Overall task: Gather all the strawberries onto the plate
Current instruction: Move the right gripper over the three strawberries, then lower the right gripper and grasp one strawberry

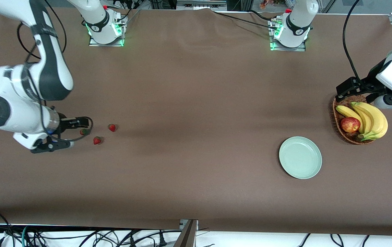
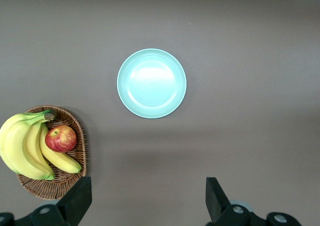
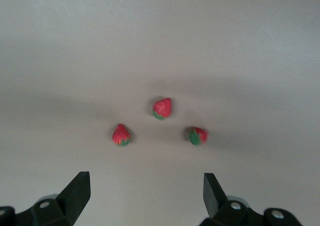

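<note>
Right gripper (image 1: 85, 127) hangs over the table (image 1: 189, 113) at the right arm's end, fingers spread wide, nothing between them. In the right wrist view its two fingertips (image 3: 80, 186) show well apart, with all three strawberries on the cloth ahead of them.

Strawberries sit in a loose cluster, apart from each other, none touching. First strawberry (image 1: 112, 127) is the one closest to the table middle. Second strawberry (image 1: 97, 140) is nearest the front camera, just beside the first. Third strawberry (image 1: 83, 131), the one showing more green, lies right under the right gripper in the front view, partly hidden by the looped cable. In the right wrist view: first strawberry (image 3: 163, 108), second strawberry (image 3: 121, 135), third strawberry (image 3: 198, 135), all lying on their sides, green caps visible.

Plate (image 1: 300, 157) is pale mint green, round, nothing on it, toward the left arm's end of the table, well apart from the strawberries. Also seen in the left wrist view, plate (image 2: 151, 83).

Left gripper (image 1: 348, 90) waits in the air over the wicker basket's edge, fingers spread, holding nothing; its fingertips (image 2: 80, 196) frame the bottom of the left wrist view.

Wicker basket (image 1: 336, 118) sits near the plate, farther from the front camera than it, at the left arm's end. It holds a bunch of bananas (image 1: 370, 120) and a red apple (image 1: 350, 124) resting against the bananas.
</note>
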`<action>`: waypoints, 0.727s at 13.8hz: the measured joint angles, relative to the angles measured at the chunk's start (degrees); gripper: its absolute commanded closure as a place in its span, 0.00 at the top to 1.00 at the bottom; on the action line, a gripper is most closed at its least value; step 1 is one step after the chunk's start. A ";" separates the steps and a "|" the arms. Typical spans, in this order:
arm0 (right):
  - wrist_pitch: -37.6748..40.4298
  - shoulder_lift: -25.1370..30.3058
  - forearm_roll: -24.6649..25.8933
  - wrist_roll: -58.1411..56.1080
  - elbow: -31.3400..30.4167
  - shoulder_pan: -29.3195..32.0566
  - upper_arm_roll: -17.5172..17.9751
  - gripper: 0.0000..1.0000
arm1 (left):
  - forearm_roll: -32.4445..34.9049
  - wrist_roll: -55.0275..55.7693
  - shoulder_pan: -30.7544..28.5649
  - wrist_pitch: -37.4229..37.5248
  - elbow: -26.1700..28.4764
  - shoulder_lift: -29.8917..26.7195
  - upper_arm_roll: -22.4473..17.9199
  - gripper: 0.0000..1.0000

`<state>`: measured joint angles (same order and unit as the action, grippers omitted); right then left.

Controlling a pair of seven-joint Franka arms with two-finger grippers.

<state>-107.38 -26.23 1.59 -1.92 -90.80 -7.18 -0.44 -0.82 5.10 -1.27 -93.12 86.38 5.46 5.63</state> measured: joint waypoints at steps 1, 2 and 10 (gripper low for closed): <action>-3.33 -0.38 -0.05 1.59 -2.33 -0.23 0.03 1.00 | 0.00 0.00 0.00 0.00 0.00 0.00 0.00 1.00; -6.60 -0.53 -0.33 3.51 -4.81 -0.57 0.08 1.00 | 0.00 0.00 0.00 0.00 0.00 0.00 0.00 1.00; -25.46 -2.81 -2.25 8.52 -20.69 -4.06 0.22 1.00 | 0.00 0.00 -0.02 0.00 0.00 0.01 0.00 1.00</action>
<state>-132.83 -29.04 -0.67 6.60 -111.48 -11.25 -0.23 -0.82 5.10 -1.29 -93.11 86.38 5.47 5.63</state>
